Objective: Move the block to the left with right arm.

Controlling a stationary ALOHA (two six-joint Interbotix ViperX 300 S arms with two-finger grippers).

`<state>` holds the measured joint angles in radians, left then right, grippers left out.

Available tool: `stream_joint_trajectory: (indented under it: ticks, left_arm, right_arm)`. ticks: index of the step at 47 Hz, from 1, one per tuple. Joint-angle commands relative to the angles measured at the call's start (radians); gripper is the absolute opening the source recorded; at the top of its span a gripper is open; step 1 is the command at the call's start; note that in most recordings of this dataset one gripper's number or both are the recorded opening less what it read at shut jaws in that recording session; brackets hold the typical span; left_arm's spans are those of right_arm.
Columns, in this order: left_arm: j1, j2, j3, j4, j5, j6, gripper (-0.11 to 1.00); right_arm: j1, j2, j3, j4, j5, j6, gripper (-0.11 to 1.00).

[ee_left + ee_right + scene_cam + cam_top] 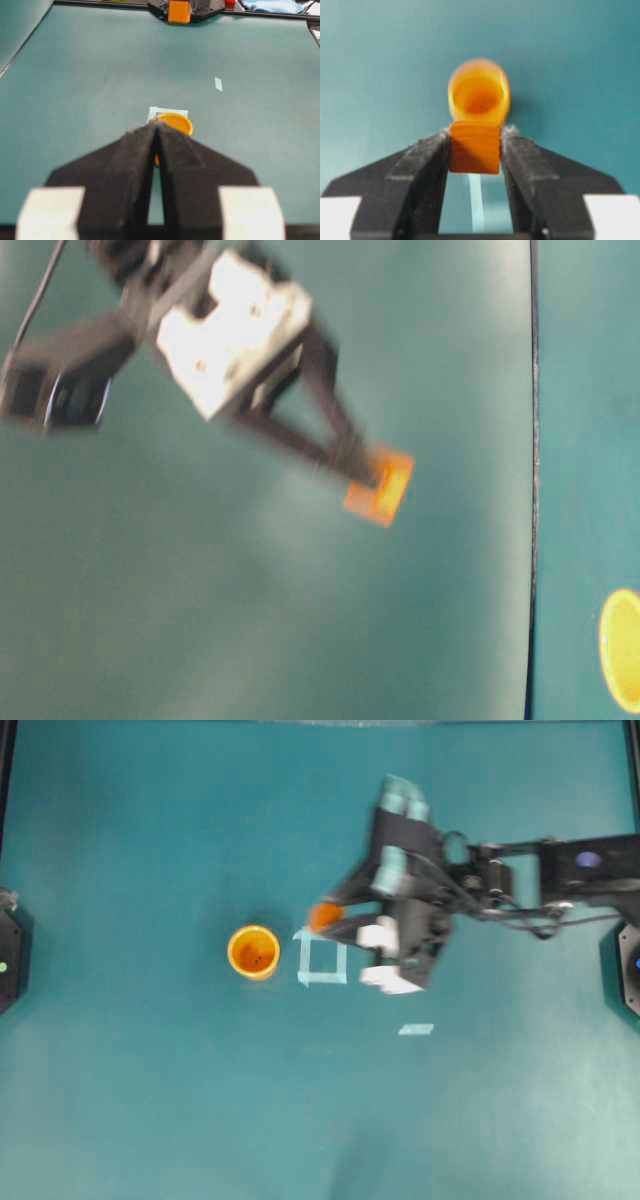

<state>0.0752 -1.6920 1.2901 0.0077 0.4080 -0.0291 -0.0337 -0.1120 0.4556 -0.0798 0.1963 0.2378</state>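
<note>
The block (pixel 475 147), a small orange cube, is clamped between the black fingers of my right gripper (pixel 475 137), which is shut on it. From overhead the right gripper (pixel 335 917) holds the block (pixel 324 915) off the table, just above the top edge of the pale tape square (pixel 322 961). The table-level view shows the block (pixel 380 487) at the fingertips, blurred. In the left wrist view my left gripper (pixel 157 129) is shut with its tips together and nothing in it. It points at the cup.
A round yellow-orange cup (pixel 253 951) stands upright left of the tape square, straight ahead of the block in the right wrist view (pixel 479 96). A loose tape strip (pixel 416 1029) lies lower right of the square. The left arm's base (pixel 6 960) sits at the left edge.
</note>
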Motion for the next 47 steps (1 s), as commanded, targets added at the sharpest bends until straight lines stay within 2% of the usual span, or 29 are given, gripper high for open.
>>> stream_joint_trajectory:
  ticks: [1,9,19,47]
  left_arm:
    - [0.005,0.017,-0.020,0.003,-0.003,0.002,0.00]
    - [0.005,0.017,-0.020,0.003,-0.003,0.002,0.00]
    - [0.005,0.015,-0.020,0.003,-0.003,0.005,0.00]
    - [0.005,0.015,-0.020,0.003,-0.003,0.015,0.00]
  right_arm:
    - [0.002,0.060,-0.117,-0.012,-0.025,0.002,0.40]
    - [0.002,0.199,-0.290,-0.014,-0.023,0.002,0.40]
    - [0.002,0.333,-0.437,-0.014,-0.021,0.002,0.40]
    - [0.002,0.508,-0.630,-0.020,-0.031,0.002,0.40]
